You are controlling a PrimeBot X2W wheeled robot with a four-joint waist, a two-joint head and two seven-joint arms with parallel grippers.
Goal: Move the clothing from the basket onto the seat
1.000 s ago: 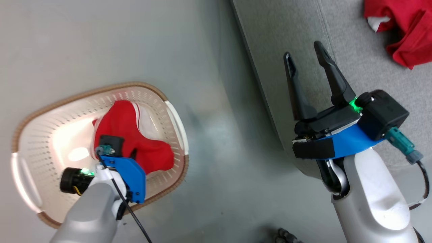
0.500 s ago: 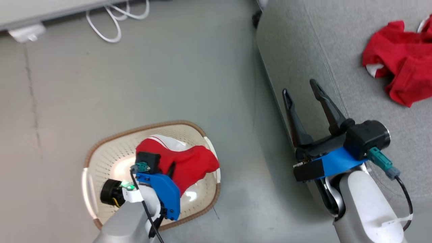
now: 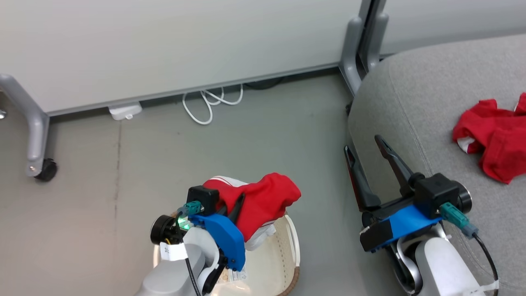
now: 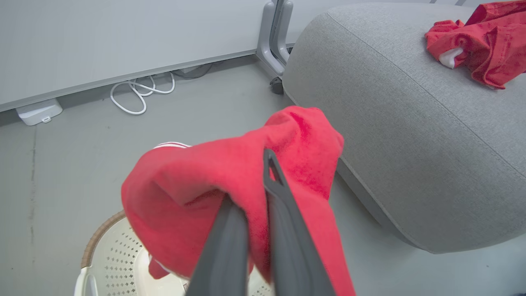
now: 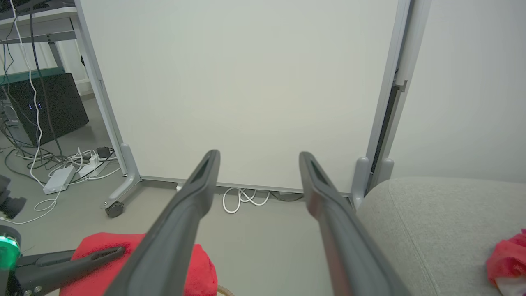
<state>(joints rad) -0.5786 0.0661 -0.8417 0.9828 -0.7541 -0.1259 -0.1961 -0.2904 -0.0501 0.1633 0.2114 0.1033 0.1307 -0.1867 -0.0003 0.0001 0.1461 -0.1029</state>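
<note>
Pinching a red garment (image 3: 267, 201) in the left gripper (image 4: 251, 185), just above the basket (image 3: 292, 246). Holding the right gripper (image 3: 363, 144) spread, empty, beside the grey seat (image 3: 431, 102); second garment (image 3: 493, 139) farther right on it. Beyond, grey floor (image 3: 267, 135), white cable (image 3: 209, 107), wheeled partition panel (image 3: 164, 41).

The raised garment (image 3: 267, 199) is bright red, with thin white stripes at one edge and some white below. The other garment (image 3: 495, 142) is the same red with a white patch. The basket (image 3: 283, 259) is cream-white, dotted with small holes, and has a brown woven rim. The seat (image 3: 411, 102) is light grey, the floor (image 3: 102, 197) dull grey, the cable (image 3: 205, 109) white, the fingers (image 3: 393, 162) black and the wrist brackets (image 3: 400, 224) blue.
</note>
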